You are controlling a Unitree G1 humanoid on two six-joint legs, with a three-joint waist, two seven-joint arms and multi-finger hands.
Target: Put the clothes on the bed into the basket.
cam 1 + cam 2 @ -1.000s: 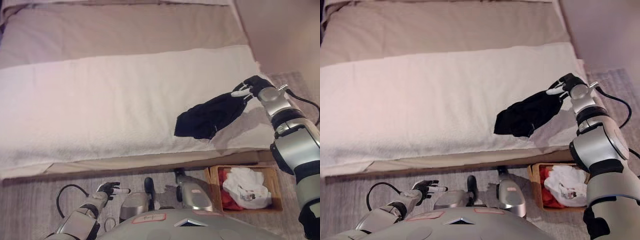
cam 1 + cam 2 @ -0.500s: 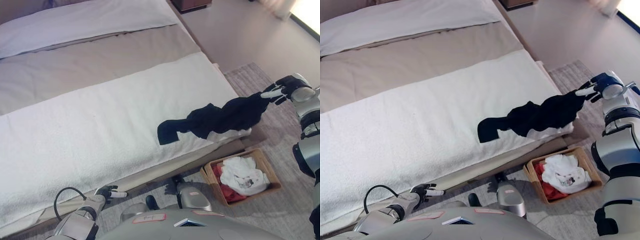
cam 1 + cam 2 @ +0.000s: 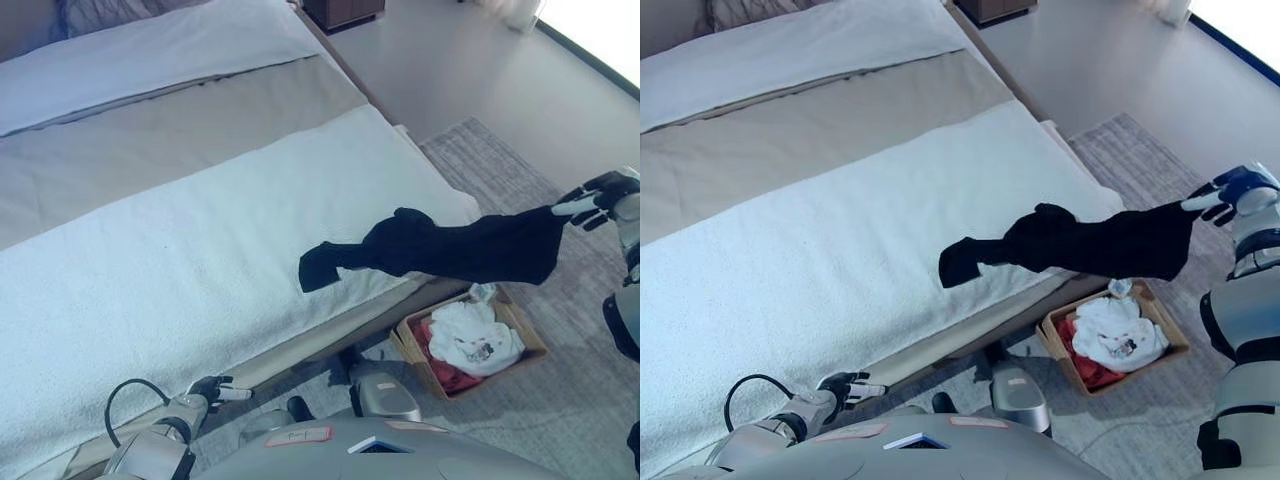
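A black garment [image 3: 450,247] stretches in the air from my right hand [image 3: 598,194] back to the bed's edge, its far end [image 3: 962,262] still lying on the white blanket [image 3: 180,270]. My right hand is shut on the garment's end, out past the bed's corner and above the rug. Below the hanging cloth stands the wooden basket [image 3: 528,333] on the floor beside the bed, with a white garment [image 3: 470,336] and a red one [image 3: 441,369] in it. My left hand [image 3: 215,391] hangs low at the lower left by the bed's side, fingers relaxed and holding nothing.
The bed [image 3: 190,120] has a beige cover and a white sheet farther back. A grey rug [image 3: 520,170] lies to the right, with bare floor beyond it. A dark piece of furniture [image 3: 342,10] stands at the top past the bed.
My right hand has pulled the black garment further right and partly off the bed, so it now hangs stretched over the basket. The camera view has also swung.
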